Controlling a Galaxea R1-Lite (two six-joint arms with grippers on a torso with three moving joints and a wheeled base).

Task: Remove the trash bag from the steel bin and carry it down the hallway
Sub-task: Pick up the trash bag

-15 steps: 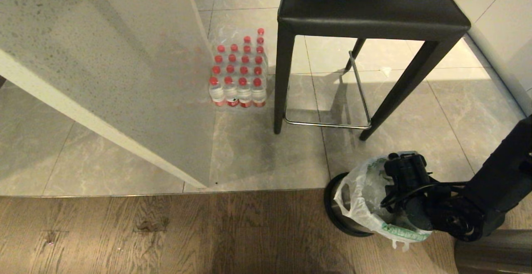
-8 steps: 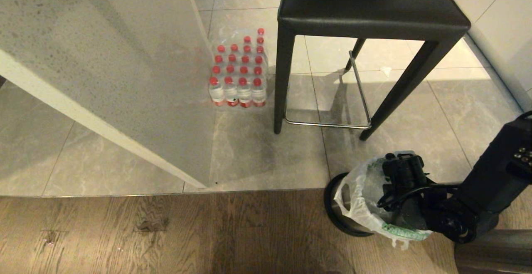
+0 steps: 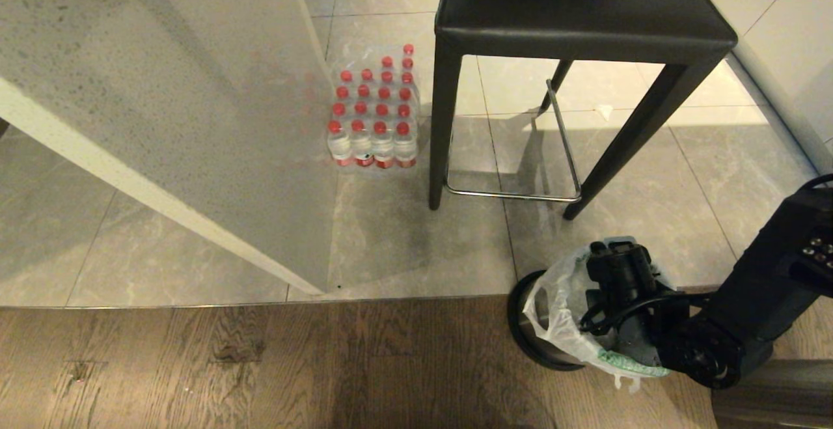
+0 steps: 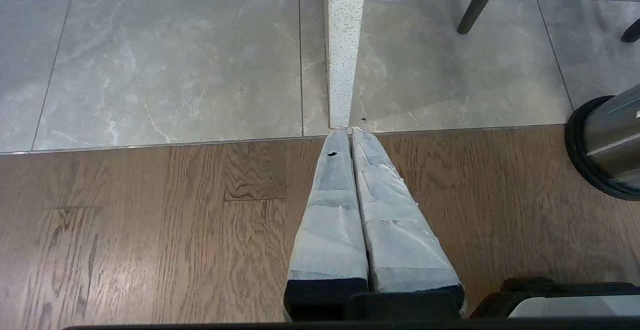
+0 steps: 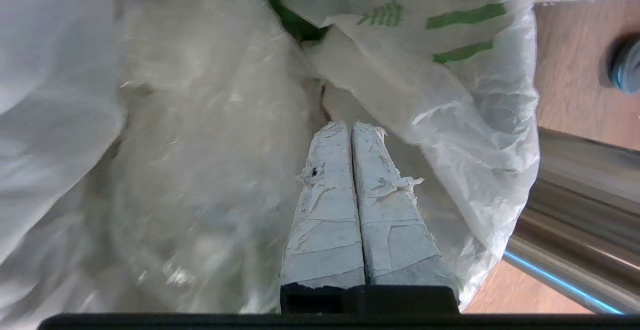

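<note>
The steel bin (image 3: 520, 328) stands on the floor at the lower right, where tile meets wood. It also shows in the left wrist view as a steel bin (image 4: 607, 139) with a black ring. The trash bag (image 3: 553, 312), thin white plastic with green print, lines it and drapes over the rim. My right arm's wrist (image 3: 621, 273) reaches down into the bag's mouth. My right gripper (image 5: 350, 125) is shut inside the trash bag (image 5: 450, 94), whose film gathers at the fingertips. My left gripper (image 4: 349, 132) hangs shut and empty over the wood floor.
A black stool (image 3: 579, 19) with a chrome footrest stands just behind the bin. A pack of red-capped water bottles (image 3: 374, 116) sits beside a speckled counter slab (image 3: 163, 90). A white wall (image 3: 781, 25) runs along the right.
My right wrist has shifted a little to the left over the bin, and the forearm has swung with it. The bin and the bag stay where they were.
</note>
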